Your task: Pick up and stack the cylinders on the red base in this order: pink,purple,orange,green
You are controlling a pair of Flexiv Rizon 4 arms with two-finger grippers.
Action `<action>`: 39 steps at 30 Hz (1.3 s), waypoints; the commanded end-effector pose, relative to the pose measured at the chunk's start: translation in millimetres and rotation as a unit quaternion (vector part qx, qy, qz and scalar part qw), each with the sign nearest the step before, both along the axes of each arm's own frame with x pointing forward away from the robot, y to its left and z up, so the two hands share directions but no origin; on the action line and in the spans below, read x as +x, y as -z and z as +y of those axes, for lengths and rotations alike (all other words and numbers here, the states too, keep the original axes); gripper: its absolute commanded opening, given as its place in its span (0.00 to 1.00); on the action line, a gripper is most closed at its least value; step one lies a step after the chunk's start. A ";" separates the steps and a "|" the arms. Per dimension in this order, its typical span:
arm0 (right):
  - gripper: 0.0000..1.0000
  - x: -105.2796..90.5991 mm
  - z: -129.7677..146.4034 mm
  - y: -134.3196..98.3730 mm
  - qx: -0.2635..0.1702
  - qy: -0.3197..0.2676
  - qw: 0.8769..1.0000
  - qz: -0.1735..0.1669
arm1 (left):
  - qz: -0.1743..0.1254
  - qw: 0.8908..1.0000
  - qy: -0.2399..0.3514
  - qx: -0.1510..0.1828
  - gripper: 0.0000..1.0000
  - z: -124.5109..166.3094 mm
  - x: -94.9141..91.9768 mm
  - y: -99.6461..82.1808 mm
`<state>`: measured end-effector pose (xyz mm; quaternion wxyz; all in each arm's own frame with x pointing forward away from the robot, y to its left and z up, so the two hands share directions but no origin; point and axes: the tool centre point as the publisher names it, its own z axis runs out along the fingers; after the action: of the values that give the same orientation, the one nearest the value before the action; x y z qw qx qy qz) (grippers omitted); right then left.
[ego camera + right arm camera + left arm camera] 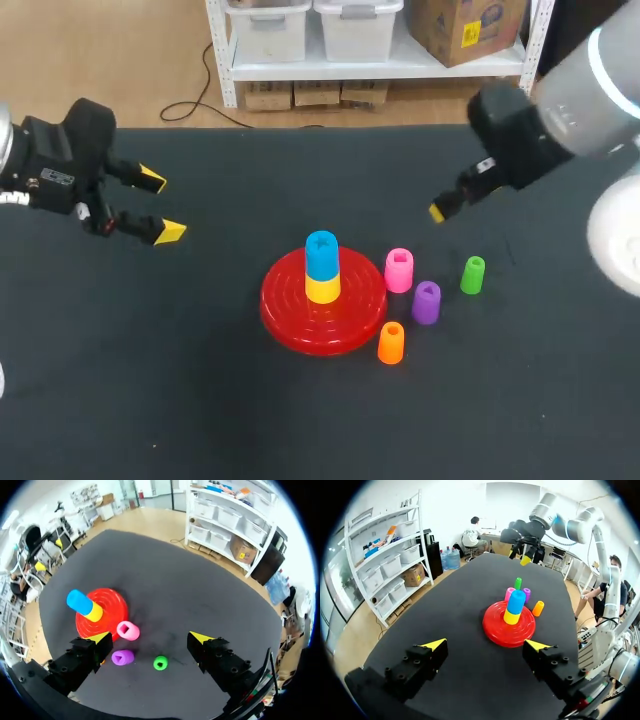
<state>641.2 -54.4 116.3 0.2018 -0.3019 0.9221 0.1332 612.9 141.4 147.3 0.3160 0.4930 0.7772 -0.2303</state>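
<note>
Red base (290, 318) is set near the middle of the table (150, 400). A yellow cylinder (322, 288) and a blue cylinder (321, 252) are stacked at its centre. None of the four task pieces is on it yet.

Pink cylinder (398, 270) is stood upright just beside the base rim, on the side toward the table's right edge. Purple cylinder (426, 302) is just beside pink, slightly nearer the near edge. Orange cylinder (391, 343) is close to the rim on the near side. Green cylinder (473, 275) is further toward the right edge, apart from the others.

Left gripper (157, 206) is held over the left part of the table, well apart from the base, fingers spread, nothing held. Right gripper (150, 639) is held above the cluster, fingers wide apart and empty; green and purple are seen below it, untouched.

Risks, as judged:
- Green could be taken first, since it sits most directly under the right gripper; pink is required first.
- The base rim or purple could be knocked by a finger when pink is grasped, because all three are crowded.
- The stack could be toppled if pink is set down off-centre, since two pieces are on the base and added height leaves little tolerance.
</note>
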 end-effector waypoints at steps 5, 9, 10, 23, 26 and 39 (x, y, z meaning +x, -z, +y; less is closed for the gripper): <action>1.00 -12.0 25.7 16.0 -0.078 0.009 0.997 -0.025 | 0.002 1.000 0.000 0.002 1.00 -0.4 1.2 -0.1; 1.00 -11.4 33.1 29.5 -0.097 0.008 0.995 -0.009 | 0.002 1.000 0.000 0.002 1.00 -0.4 1.2 -0.1; 1.00 -11.3 34.6 33.0 -0.097 0.009 0.995 -0.002 | 0.002 1.000 0.000 0.002 1.00 -0.4 1.2 -0.1; 1.00 -19.0 45.1 68.1 -0.114 0.016 0.993 0.029 | 0.002 1.000 0.000 0.002 1.00 -0.4 1.2 -0.1; 1.00 -20.4 45.0 74.7 -0.117 0.020 0.992 0.041 | 0.002 1.000 0.000 0.002 1.00 -0.4 1.2 -0.1; 1.00 -15.7 54.7 84.3 -0.130 0.027 0.989 0.067 | 0.002 1.000 0.000 0.002 1.00 -0.4 1.2 -0.1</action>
<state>620.5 -5.8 32.8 0.1094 -0.2909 0.9500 0.0295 612.9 141.4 147.3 0.3160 0.4930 0.7772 -0.2303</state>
